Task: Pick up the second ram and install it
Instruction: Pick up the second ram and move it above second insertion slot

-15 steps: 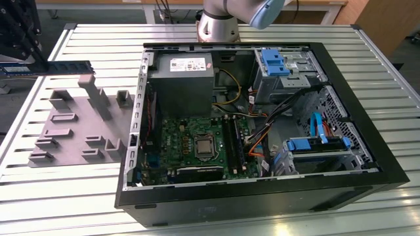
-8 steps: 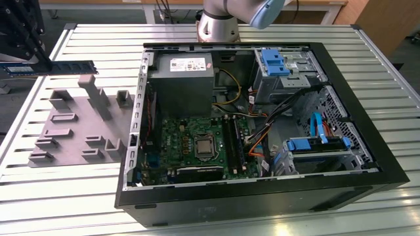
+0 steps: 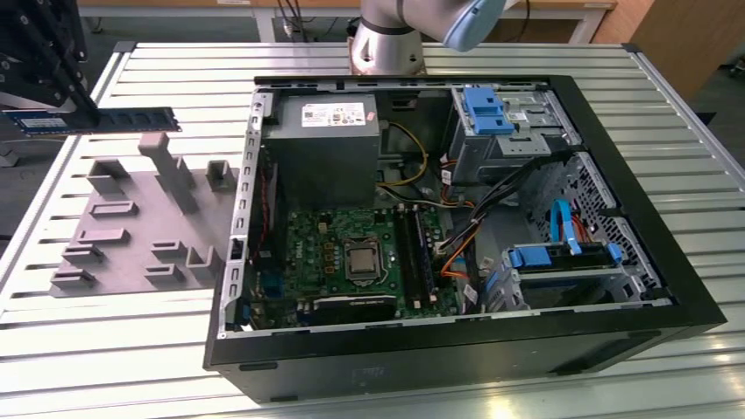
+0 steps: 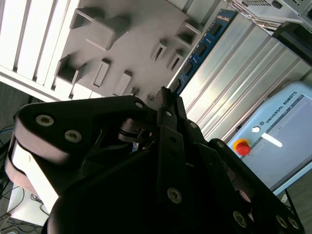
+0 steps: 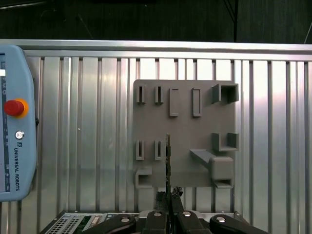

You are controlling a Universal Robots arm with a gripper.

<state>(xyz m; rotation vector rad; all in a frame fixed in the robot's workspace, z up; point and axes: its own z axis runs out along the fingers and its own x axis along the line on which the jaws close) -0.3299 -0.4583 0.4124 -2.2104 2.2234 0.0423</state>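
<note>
1. Exterior view: my black gripper (image 3: pixel 58 106) is closed on the second ram (image 3: pixel 131 120), a slim long blue memory stick with a row of black chips. The stick is held level, in the air over the far edge of the grey plastic holder tray with upright posts (image 3: pixel 128 231).
2. The stick looks clear of the tray's posts, and I see no contact.
3. In the first wrist view the ram (image 5: pixel 168 158) shows edge-on as a thin line. It runs out from between my fingers (image 5: pixel 176 194) across the tray (image 5: pixel 195 131).
4. In the second wrist view the blue board (image 4: pixel 201 48) sticks out past my gripper (image 4: pixel 165 100), alongside the tray (image 4: pixel 129 46).
5. The tray lies on the ribbed aluminium table (image 3: pixel 128 349).
6. The open black computer case (image 3: pixel 652 288) stands just beside the tray, on the exterior view's right.
7. Inside the case are the green motherboard (image 3: pixel 338 240) and the grey power-supply box (image 3: pixel 320 148).
8. A pale blue teach pendant with a red button (image 5: pixel 17 146) lies on the table near the tray.
</note>
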